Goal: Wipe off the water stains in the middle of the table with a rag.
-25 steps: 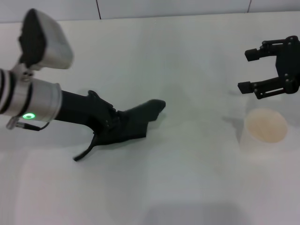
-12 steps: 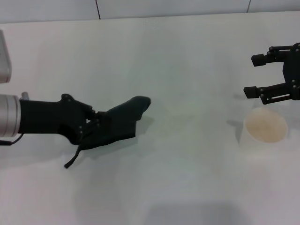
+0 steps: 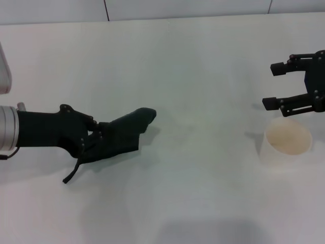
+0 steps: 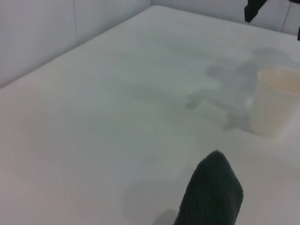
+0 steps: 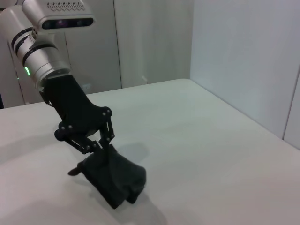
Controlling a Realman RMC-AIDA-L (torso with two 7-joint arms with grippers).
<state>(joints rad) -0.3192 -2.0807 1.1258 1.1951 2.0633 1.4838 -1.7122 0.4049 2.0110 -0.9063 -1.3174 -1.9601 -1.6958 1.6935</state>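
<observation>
The rag (image 3: 124,133) is a dark green-black cloth hanging above the white table (image 3: 203,193), left of the middle. My left gripper (image 3: 94,137) is shut on its near-left end and holds it up above the table. The rag's free tip shows in the left wrist view (image 4: 213,192). The right wrist view shows the left gripper (image 5: 101,146) pinching the rag (image 5: 115,180) from above. My right gripper (image 3: 270,85) is open and empty, hovering at the right just behind the paper cup (image 3: 287,141). No orange water stain shows in any view.
The white paper cup stands at the table's right side and also shows in the left wrist view (image 4: 276,101). The table's far edge meets a wall (image 3: 152,7). A thin strap of the rag (image 3: 71,173) trails toward the front left.
My left gripper has drawn back to the left, carrying the rag with it above the table. My right gripper has shifted slightly to the right and stays open.
</observation>
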